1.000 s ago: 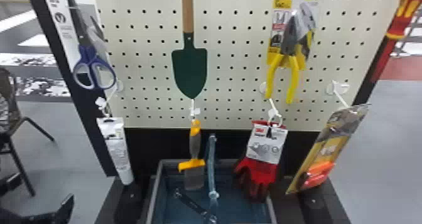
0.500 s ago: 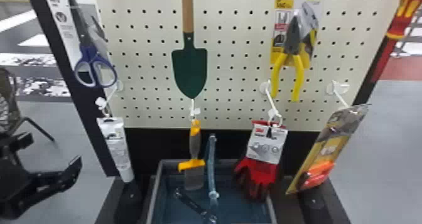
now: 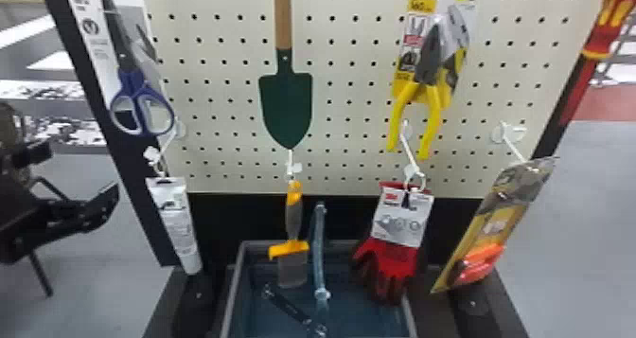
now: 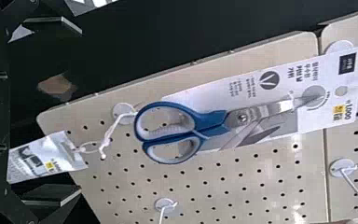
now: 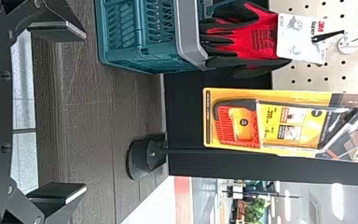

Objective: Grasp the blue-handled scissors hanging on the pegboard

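SITE CHK: blue-handled scissors (image 3: 131, 79) on pegboard (image 3: 213, 124), upper L of frame; L gripper (image 3: 83, 169) off to the side, empty.

Head vw: scissors hang upright w/ slight tilt on white card (image 3: 103, 53), blades up, handle loops down. Card overlaps L edge of board; outer loop sits over black post (image 3: 137, 214). L gripper at L edge of frame, lower than loops, well apart from them; floor visible betw. its fingertips & post.

Clearance, scissors: white hook (image 3: 152, 155) juts out just below inner loop; contact betw. the two, can't tell. Tube pack (image 3: 175, 223) hangs from it, L of ctr, low. To the R, open strip of board up to trowel (image 3: 286, 105), upper ctr.

L wrist vw: fingers of L gripper (image 4: 81, 109) wide apart. Scissors lie beyond fingertips, untouched. Tube pack shows across part of the finger gap, near one finger; depth betw. them can't be told.

R wrist vw: R gripper (image 5: 85, 112) fingers wide apart, empty. Beyond tips: basket (image 5: 191, 35), red gloves (image 5: 261, 39) by its rim, saw pack (image 5: 284, 123) near gloves w/ a gap betw.
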Tool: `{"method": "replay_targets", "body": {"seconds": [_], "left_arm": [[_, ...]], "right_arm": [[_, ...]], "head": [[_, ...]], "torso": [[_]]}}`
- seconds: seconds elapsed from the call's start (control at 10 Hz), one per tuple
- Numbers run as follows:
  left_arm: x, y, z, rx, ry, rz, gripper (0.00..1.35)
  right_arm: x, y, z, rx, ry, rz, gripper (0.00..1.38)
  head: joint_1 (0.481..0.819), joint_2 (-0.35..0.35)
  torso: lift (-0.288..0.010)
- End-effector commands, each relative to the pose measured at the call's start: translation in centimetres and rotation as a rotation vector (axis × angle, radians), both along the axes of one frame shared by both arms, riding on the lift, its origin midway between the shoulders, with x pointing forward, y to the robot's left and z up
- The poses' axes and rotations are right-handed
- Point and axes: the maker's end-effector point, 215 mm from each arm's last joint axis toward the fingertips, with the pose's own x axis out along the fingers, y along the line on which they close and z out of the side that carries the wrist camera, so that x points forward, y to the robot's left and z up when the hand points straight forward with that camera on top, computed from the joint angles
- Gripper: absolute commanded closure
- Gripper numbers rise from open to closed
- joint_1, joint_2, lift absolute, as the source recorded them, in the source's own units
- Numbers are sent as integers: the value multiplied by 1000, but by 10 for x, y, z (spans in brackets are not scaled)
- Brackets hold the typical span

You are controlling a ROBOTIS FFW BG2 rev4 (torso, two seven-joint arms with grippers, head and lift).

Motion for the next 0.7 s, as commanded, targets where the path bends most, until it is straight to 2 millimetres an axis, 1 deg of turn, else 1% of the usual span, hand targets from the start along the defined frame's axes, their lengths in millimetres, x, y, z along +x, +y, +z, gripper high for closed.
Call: {"method": "replay_targets", "body": {"seconds": [0.0,0.2,0.4,0.6], "left_arm": [[7,5,15,4,-5,-4,121],[18,17,31,49,23,-15,121],[30,23,39,36,43,-38,121],[40,6,45,-33,71,-135,125]], "right_arm": [[0,0,0,-1,0,1,157],[1,1,0,-2,-1,2,157],[1,1,1,-3,-3,3,157],[2,1,1,-3,-5,3,157]], "head": [[549,0],[549,0],[549,0],[549,0]], "torso": [[-100],[-100],[-100],[-100]]}}
